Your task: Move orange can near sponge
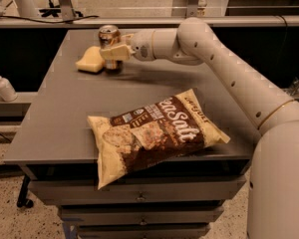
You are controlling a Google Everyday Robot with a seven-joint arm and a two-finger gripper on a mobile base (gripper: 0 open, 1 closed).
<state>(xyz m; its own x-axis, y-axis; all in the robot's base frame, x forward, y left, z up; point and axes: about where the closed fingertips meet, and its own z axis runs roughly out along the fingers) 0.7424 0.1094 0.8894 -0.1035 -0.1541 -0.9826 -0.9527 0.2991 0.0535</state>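
The orange can [108, 35] stands upright at the far left part of the grey table [65, 118], its silver top showing above my fingers. My gripper [112, 52] reaches in from the right and is opening around the orange can's middle. The pale yellow sponge [89, 61] lies flat on the table just left of the can, touching it or nearly so. The can's lower part is in shadow under the gripper.
A large brown-and-yellow chip bag [157, 133] lies near the table's front edge. A small white bottle [2, 86] stands on a lower shelf left of the table. My white arm [224, 68] spans the right side of the table.
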